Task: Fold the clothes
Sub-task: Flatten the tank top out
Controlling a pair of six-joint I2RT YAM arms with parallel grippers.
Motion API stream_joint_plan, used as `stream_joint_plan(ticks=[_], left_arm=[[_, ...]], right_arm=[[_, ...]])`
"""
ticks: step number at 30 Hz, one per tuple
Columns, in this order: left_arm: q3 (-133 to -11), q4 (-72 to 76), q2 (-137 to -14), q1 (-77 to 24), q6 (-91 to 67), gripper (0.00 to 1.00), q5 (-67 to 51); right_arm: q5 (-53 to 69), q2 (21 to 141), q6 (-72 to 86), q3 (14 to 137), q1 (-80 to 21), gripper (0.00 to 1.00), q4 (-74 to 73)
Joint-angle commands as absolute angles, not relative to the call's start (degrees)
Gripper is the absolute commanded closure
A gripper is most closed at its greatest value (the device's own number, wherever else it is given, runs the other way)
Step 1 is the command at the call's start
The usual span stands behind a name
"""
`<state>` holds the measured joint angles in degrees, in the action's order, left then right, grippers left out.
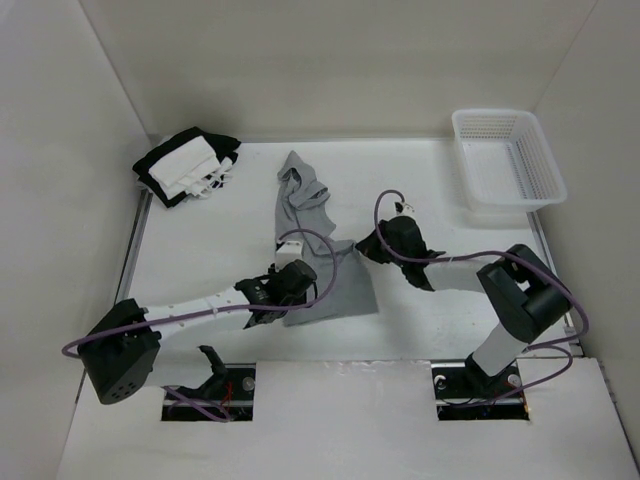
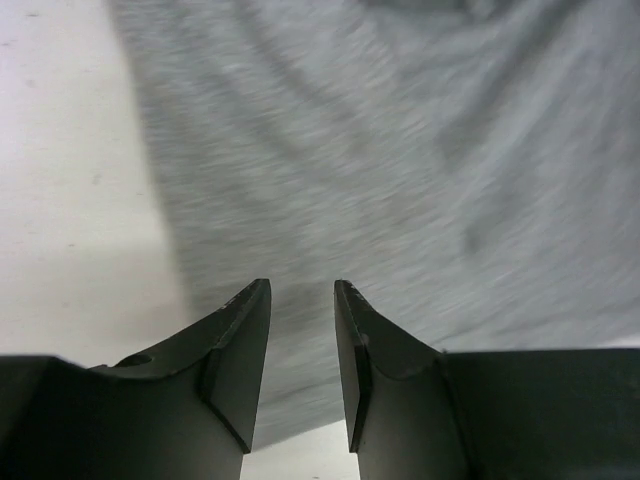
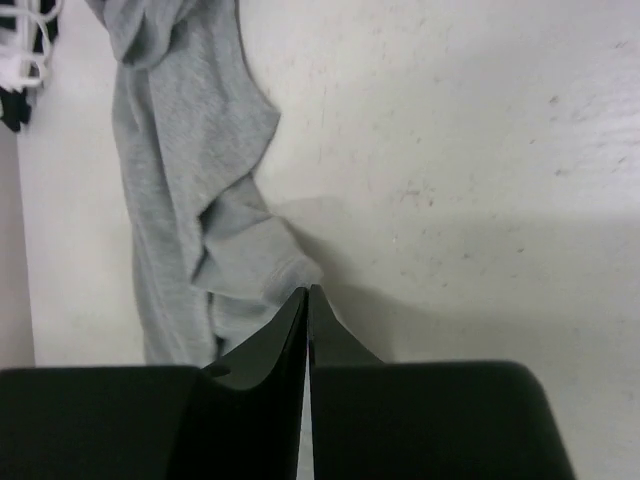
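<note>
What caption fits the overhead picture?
Open left gripper above and shut right gripper beside a rumpled light grey knit garment on white table; white mesh basket far right.

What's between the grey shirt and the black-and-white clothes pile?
Only bare table lies between the shirt and the pile, in the top view.

We're finding no readable text, labels, brands, numbers or signs on anything in these views.
</note>
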<state>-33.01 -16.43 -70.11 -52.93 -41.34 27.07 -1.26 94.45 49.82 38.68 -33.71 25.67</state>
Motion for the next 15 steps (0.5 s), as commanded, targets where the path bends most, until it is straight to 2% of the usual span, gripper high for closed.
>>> stream_joint_plan(ticks=[1,2,4,10,15], left_arm=[[-36.82,-13.98,-72.23,-56.63,-41.83,0.71,28.38],[-37.26,-13.97,-72.94,-57.69,-42.53,0.72,29.0],[-38.4,-13.71,-74.17,-60.23,-44.2,0.72,30.31],[-44.37,-9.14,-80.49,-64.9,-46.05,0.73,30.76],[-52.73,-14.4,-91.31,-68.42,-49.3,0.74,32.17]], right_arm=[[-3.08,93.43,51.77,37.97,-34.06,0.85,30.41],[-2.82,93.34,51.77,37.79,-34.14,0.77,30.5],[-3.42,92.47,51.51,36.66,-34.23,0.67,30.85],[-4.92,88.25,52.91,31.38,-34.06,0.67,32.08],[-6.68,78.15,52.38,24.27,-31.25,0.64,29.19]])
